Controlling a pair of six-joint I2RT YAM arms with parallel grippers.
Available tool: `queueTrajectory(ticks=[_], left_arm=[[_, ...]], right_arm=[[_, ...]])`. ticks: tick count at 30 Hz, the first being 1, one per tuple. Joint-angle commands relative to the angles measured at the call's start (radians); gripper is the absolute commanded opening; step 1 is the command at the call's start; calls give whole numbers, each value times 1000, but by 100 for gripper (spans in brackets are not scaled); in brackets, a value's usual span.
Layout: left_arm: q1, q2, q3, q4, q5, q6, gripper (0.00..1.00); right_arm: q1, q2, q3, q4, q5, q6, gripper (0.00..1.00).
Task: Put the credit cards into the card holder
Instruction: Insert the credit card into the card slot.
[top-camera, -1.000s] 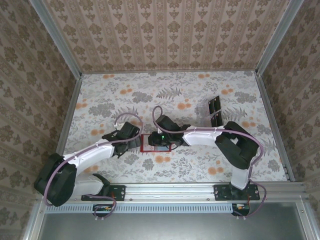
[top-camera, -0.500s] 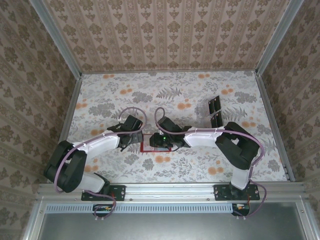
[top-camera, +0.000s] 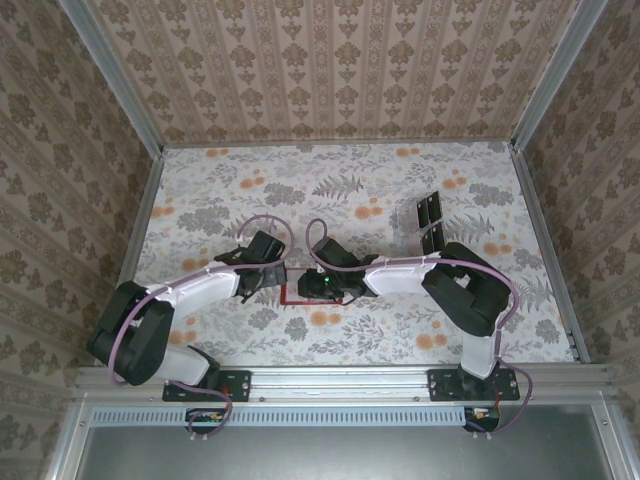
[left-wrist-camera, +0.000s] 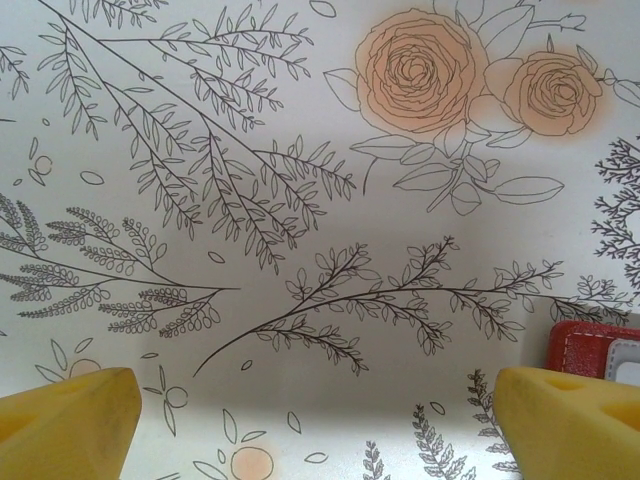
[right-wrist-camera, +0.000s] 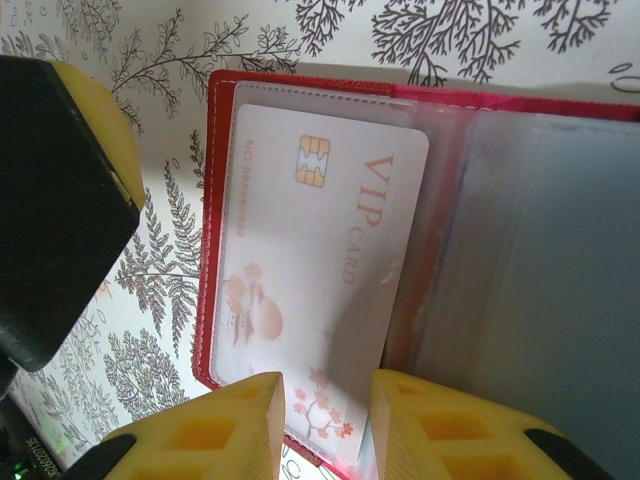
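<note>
One credit card (right-wrist-camera: 320, 260) is found face up on the left page of the opened card holder (right-wrist-camera: 213, 200), which lies near the middle of the table (top-camera: 400, 190), somewhat toward its near edge. Insertion is judged to be in hand, as the card appears partly within the clear sleeve. The right gripper (right-wrist-camera: 325, 420) is poised over the card's end, jaws narrowly parted, nothing clamped between them. The left gripper (left-wrist-camera: 320, 430) is held fully spread just beside the holder. Next, the card should be pushed squarely home. "VIP CARD" is read; a line beginning "NO." cannot be made out.
</note>
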Motion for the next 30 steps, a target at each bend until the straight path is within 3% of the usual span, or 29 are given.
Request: queueTrajectory(ticks=[1, 13, 19, 24, 30], left_arm=[[4, 13, -20, 11, 15, 3, 100], [-17, 26, -37, 33, 26, -15, 100], [-18, 0, -37, 16, 22, -10, 100], [-16, -50, -34, -8, 23, -7, 100], [-18, -99, -36, -38, 34, -10, 100]], right_arm=[[8, 29, 22, 0, -10, 15, 30], [8, 71, 31, 98, -92, 62, 30], [-10, -40, -5, 103, -82, 34, 32], [-39, -157, -1, -57, -12, -59, 42], [-58, -150, 74, -269, 81, -188, 47]])
